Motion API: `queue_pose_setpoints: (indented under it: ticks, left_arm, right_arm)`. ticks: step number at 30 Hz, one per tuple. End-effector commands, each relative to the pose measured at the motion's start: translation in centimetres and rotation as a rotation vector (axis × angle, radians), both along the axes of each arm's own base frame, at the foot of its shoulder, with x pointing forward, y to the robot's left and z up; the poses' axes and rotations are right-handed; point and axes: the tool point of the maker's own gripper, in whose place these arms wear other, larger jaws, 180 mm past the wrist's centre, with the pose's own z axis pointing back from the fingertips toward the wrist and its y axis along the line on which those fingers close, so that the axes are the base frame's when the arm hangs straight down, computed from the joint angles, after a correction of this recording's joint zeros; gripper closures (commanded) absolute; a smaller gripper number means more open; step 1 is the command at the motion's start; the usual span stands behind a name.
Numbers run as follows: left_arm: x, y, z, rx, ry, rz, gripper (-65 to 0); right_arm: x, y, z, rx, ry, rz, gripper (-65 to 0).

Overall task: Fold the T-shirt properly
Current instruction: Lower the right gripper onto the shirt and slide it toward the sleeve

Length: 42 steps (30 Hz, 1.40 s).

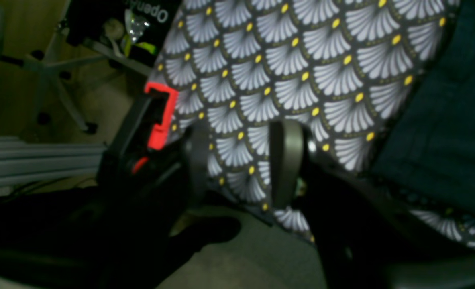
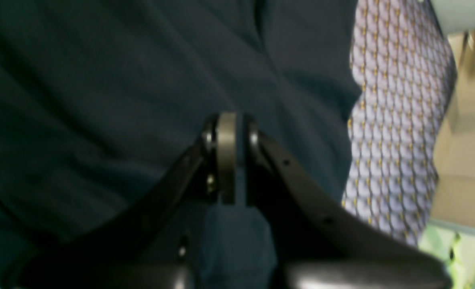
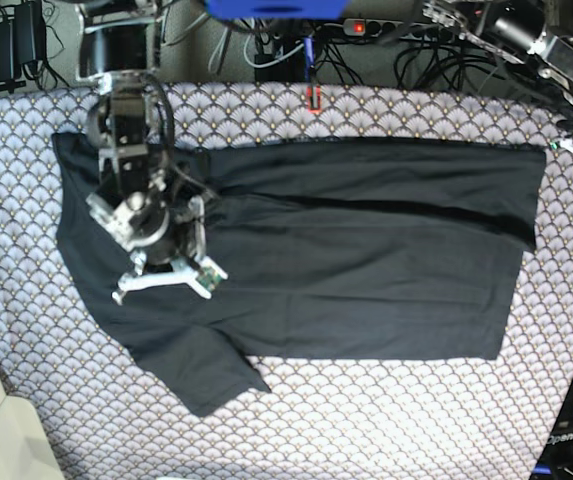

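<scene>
The dark T-shirt (image 3: 346, 260) lies spread across the patterned table cloth, with one sleeve (image 3: 201, 375) pointing to the front left. My right gripper (image 3: 166, 268) is low over the shirt's left part. In the right wrist view its fingers (image 2: 226, 156) stand almost together with nothing between them. My left gripper (image 1: 241, 160) is open and empty over the table's edge, with the T-shirt (image 1: 446, 132) just beside it. In the base view the left arm (image 3: 561, 50) is at the far right corner, near the shirt's corner (image 3: 536, 160).
The fan-patterned table cloth (image 3: 366, 420) covers the whole table. Cables and gear (image 3: 266, 30) line the back edge. A red clamp (image 1: 161, 116) sits at the table's edge, with a chair base (image 1: 52, 76) and the floor beyond it.
</scene>
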Motion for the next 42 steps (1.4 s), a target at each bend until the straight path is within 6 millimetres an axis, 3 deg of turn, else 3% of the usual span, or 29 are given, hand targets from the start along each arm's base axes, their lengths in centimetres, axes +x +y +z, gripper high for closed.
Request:
queue_pose_setpoints:
  ticks: [1, 6, 9, 12, 17, 21, 30, 35, 42]
  left_arm:
    - [0.7, 0.9, 1.7, 0.041, -0.041, -0.003, -23.8]
    - [1.7, 0.3, 1.8, 0.030, -0.065, -0.009, -22.4]
    - [2.4, 0.1, 2.9, 0.047, -0.084, -0.011, -10.8]
    - [4.1, -2.1, 2.8, 0.049, -0.074, -0.083, 0.0]
    - [5.7, -5.8, 1.4, 0.039, -0.022, -0.181, 0.0]
    - [6.5, -7.5, 0.4, 0.029, 0.015, -0.231, 0.0]
    - [4.5, -10.0, -6.7, -0.115, 0.166, -0.264, 0.0]
    - [4.3, -9.6, -7.5, -0.131, 0.186, -0.266, 0.0]
    - [4.3, -9.5, -7.3, -0.124, 0.189, -0.266, 0.0]
  right_arm:
    - [0.3, 0.5, 1.5, 0.026, -0.051, 0.009, -1.9]
    - [-3.1, 1.3, 0.8, 0.048, -0.029, 0.018, -1.8]
    - [-4.4, 1.8, 0.6, 0.066, -0.016, 0.011, -1.8]
    - [-6.0, 2.5, -0.2, 0.090, 0.015, 0.011, -1.8]
    - [-7.4, 3.0, -1.1, 0.104, 0.050, 0.006, -1.8]
    - [-7.4, 3.4, -1.1, 0.118, 0.052, 0.003, -1.8]
    - [-8.6, 3.6, -1.9, 0.126, 0.082, 0.005, -1.8]
    - [-9.0, 4.8, -1.9, 0.131, 0.087, 0.040, -1.8]
    - [-11.4, 6.7, -3.2, 0.146, 0.145, 0.085, -1.8]
